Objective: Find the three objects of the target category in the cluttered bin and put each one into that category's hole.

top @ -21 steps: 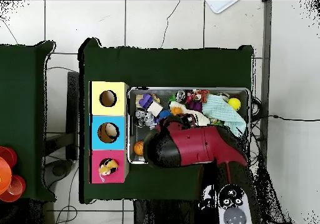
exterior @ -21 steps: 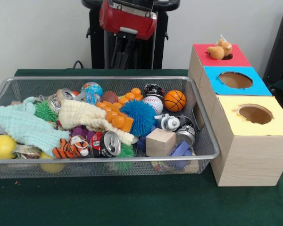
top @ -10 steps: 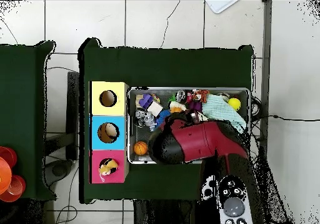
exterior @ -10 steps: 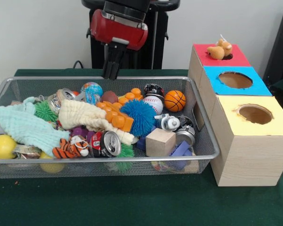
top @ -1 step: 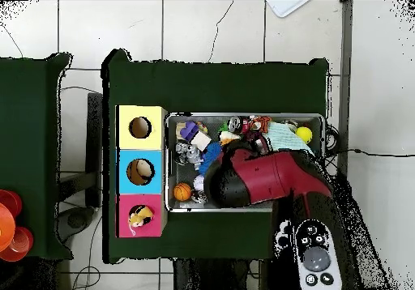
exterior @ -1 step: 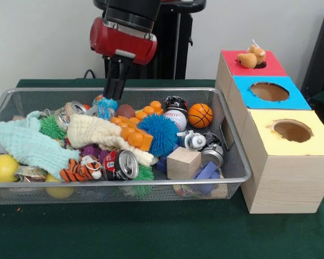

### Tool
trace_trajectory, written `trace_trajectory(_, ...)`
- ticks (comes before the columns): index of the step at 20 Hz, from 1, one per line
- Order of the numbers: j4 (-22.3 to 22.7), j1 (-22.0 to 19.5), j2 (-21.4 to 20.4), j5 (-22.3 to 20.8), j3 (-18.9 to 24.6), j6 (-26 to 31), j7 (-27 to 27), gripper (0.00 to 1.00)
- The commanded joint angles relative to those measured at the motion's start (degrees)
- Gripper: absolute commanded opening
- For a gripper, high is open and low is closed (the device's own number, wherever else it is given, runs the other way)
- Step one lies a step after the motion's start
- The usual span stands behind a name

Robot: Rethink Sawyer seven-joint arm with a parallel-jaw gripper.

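Now: tool (exterior @ -1 step: 111,93) lowered into bin (exterior @ -1 step: 235,156), far left.
Fingers look narrow, tips at globe ball (exterior @ -1 step: 105,104); baseball (exterior @ -1 step: 175,118) and basketball (exterior @ -1 step: 200,115) lie right; likely ball pick beginning.

White wall (exterior @ -1 step: 43,38); tiled floor (top @ -1 step: 203,27) (cracked); green tablecloth (exterior @ -1 step: 151,232).

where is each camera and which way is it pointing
Front view: sits low across the table, faces the wire bin and three-hole box; the red arm drops in from above, gripper at the globe ball.
Overhead view: looks straight down; the arm covers much of the bin.
Both share bin, box, arm, orange basketball.
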Motion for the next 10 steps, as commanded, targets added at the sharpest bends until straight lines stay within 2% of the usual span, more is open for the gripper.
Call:
trace_trajectory(1,-4.10,-2.91,4.17,-5.02,6.53,-1.93,-7.10,0.00)
trace_trajectory(10,-5.43,-4.14,7.90,-7.42,7.22,-4.27,-4.79,0.00)
